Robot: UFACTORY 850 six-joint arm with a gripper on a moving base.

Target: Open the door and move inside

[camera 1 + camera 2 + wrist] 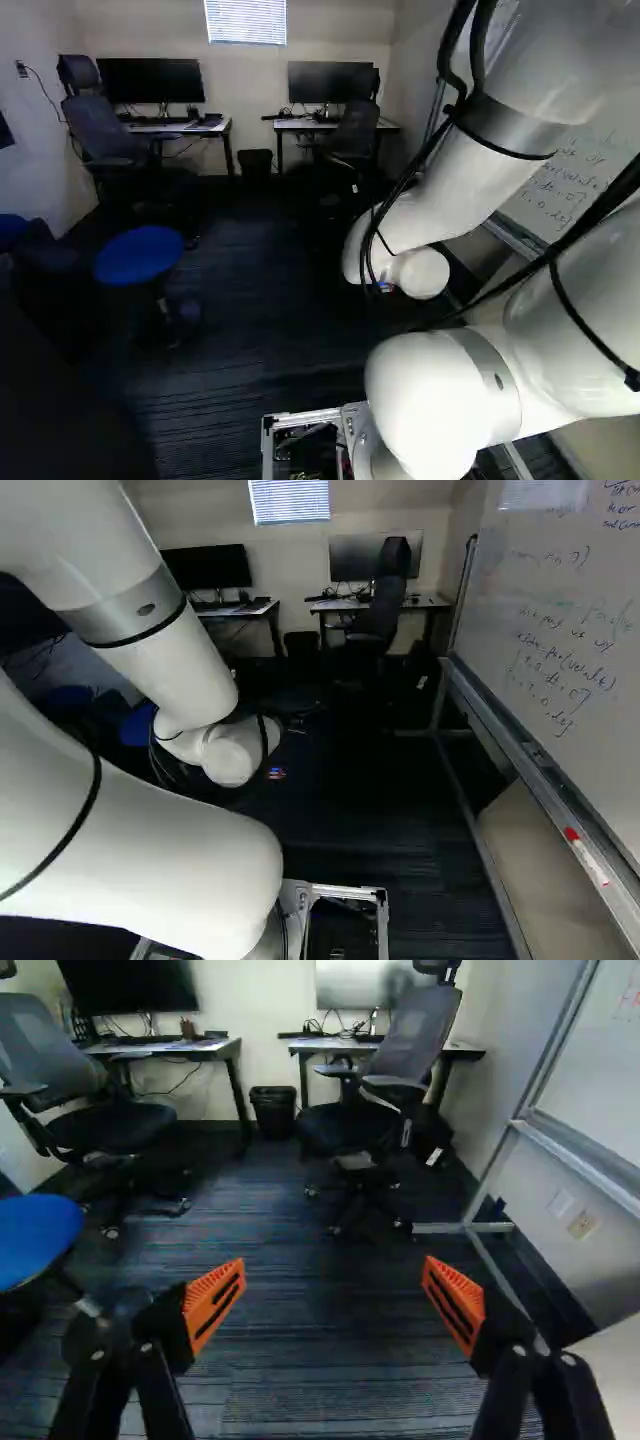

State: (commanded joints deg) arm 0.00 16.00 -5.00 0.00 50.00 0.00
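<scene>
Two orange-padded fingers point(214, 1303) stand wide apart, and the gripper point(334, 1300) has hold of nothing. As for the door, I can't find it in any view (handle included, sadly), so no clue whether it's open. My guess is we're at the moving-in part, probably late in the job, since it's all office ahead. I'd roll the base point(300, 417) forward slowly, up the carpet point(330, 1350) between the blue stool point(138, 254) and the whiteboard stand point(540, 780). Watch that stand's foot, it could snag a wheel. Keep the arm point(440, 195) from swinging into the board, and stop well short of the office chair point(422, 1020) by the desk point(460, 1052).
</scene>
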